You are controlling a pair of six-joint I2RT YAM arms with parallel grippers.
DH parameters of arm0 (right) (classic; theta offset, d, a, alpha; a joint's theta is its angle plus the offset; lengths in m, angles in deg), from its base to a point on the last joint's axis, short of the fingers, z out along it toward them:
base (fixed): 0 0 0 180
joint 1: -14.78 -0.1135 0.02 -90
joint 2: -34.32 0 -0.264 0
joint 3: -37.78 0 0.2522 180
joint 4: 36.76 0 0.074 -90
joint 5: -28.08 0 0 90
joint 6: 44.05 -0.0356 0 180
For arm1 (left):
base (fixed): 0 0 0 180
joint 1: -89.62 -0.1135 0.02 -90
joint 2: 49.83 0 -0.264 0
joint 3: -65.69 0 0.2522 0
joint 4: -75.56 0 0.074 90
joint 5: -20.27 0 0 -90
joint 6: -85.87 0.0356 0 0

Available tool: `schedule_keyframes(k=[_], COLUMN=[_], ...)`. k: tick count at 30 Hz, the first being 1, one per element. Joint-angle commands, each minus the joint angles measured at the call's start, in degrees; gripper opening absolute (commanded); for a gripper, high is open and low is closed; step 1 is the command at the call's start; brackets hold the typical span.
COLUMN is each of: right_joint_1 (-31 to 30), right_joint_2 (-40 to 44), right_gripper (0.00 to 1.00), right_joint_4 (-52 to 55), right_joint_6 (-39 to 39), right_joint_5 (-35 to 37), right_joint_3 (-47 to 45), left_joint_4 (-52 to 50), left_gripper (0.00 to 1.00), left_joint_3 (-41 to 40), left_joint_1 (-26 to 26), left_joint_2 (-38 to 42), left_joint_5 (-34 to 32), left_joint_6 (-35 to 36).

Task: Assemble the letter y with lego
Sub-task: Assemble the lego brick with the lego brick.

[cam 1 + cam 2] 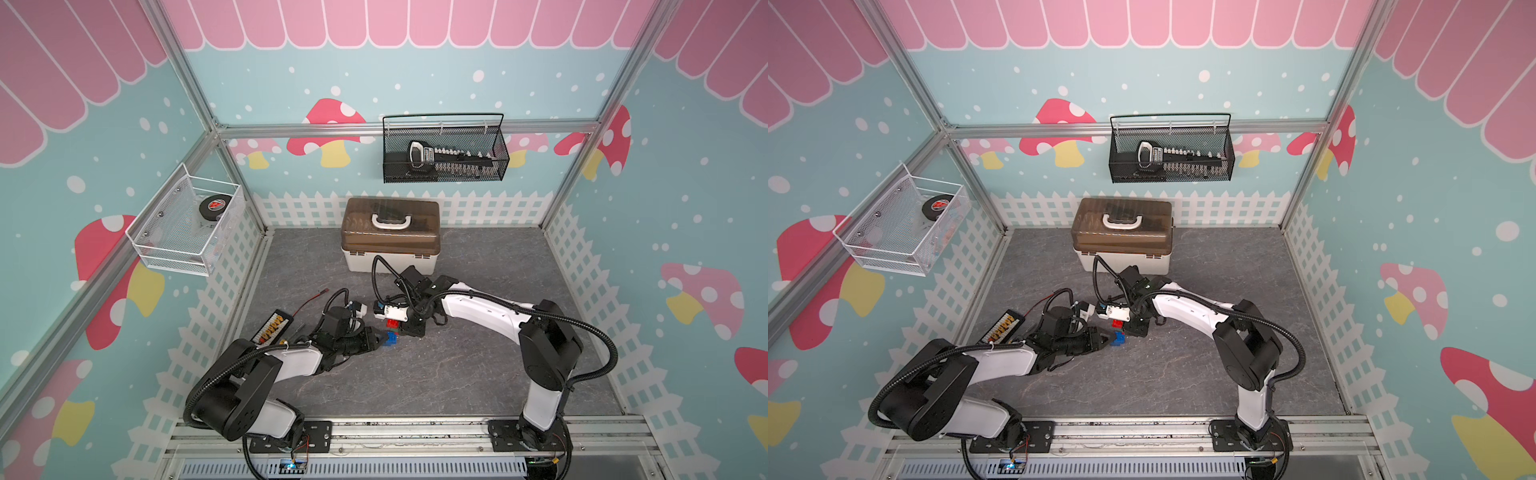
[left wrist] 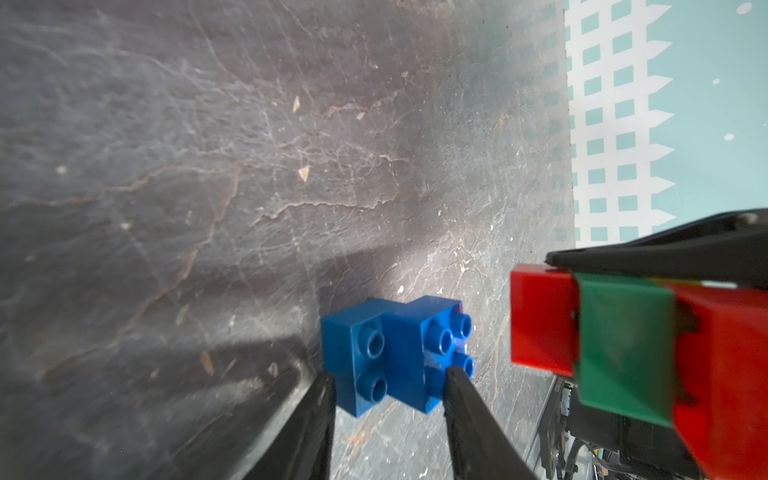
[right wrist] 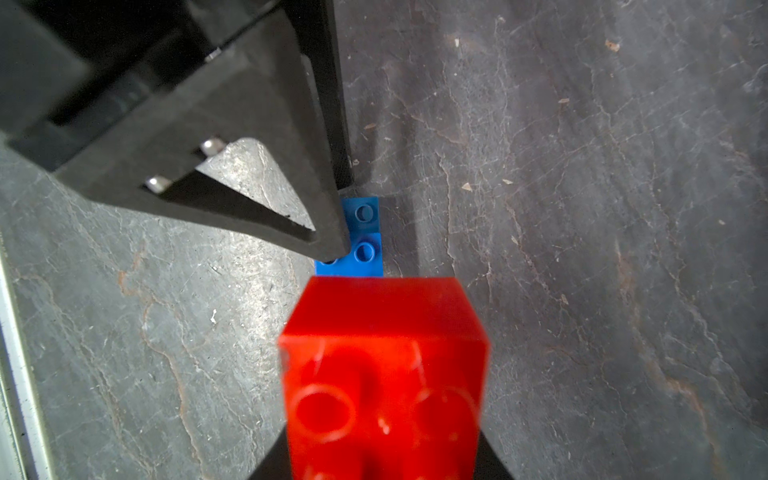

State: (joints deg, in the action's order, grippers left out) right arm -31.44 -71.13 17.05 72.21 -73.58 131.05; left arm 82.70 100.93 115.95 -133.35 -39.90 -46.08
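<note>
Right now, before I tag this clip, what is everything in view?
blue bricks: two, blue, joined, on the table
red-green stack: one, red and dark green, beside the blue bricks
toolbox: one, white with brown lid, back of table
black basket: one, back wall, holding a black-and-white tool
white basket: one, left wall, holding a black disc
strip case: one, black with yellow pieces, table's left side
left claw: one, black, part open at the blue bricks
right claw: one, black, shut on the red-green stack

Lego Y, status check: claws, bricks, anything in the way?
Left claw part open at blue bricks. Right claw shut on red-green stack, beside them, not yet joined. Nothing between the two.
</note>
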Motion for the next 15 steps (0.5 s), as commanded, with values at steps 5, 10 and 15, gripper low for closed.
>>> schedule_keyframes(k=[5, 10, 15], right_joint_1=[-1.48, -1.86, -2.21], right_joint_2=[-2.2, -2.56, -2.92], right_gripper=[0.28, 0.28, 0.28], right_joint_4=[0.65, 0.46, 0.39], right_joint_6=[2.05, 2.03, 2.3], right_joint_5=[-0.7, -0.46, 0.86], right_joint_3=[0.88, 1.0, 0.91], left_joint_4=[-2.48, -2.63, -2.72], left_gripper=[0.43, 0.43, 0.43], left_joint_3=[-2.31, -2.4, -2.07], left_joint_1=[-0.49, -0.49, -0.48], left_joint_2=[-2.6, -2.94, -3.57], left_joint_5=[-1.96, -1.83, -1.81], left_joint_6=[-0.42, -0.24, -0.19])
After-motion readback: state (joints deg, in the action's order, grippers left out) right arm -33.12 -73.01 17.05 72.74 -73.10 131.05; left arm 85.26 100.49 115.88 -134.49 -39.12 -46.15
